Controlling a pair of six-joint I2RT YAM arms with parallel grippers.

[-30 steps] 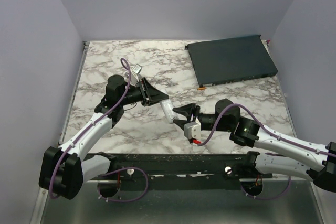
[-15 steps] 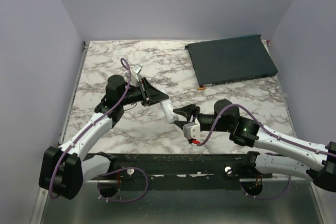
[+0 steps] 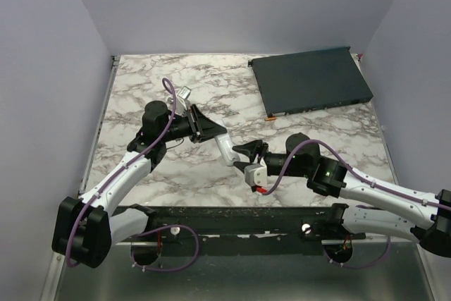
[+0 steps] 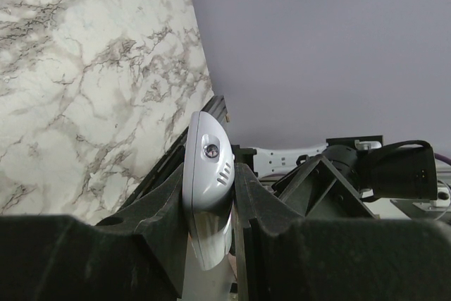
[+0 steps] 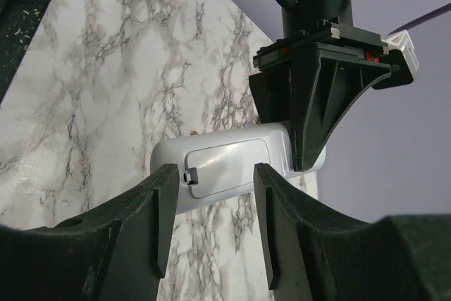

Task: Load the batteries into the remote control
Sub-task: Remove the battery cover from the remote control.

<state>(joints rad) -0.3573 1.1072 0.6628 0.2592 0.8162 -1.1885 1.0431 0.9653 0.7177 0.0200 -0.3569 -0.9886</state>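
The left gripper (image 3: 213, 134) is clamped tight on one end of the white remote control (image 4: 206, 167), over the marble table (image 3: 141, 82). The right gripper (image 5: 211, 174) stands partly open, straddling the other end; I can't tell whether it touches.

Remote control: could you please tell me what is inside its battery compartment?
Nothing inside shows. In the right wrist view the remote control has its back cover in place, with a small latch at one end, so whether any batteries sit inside is hidden.
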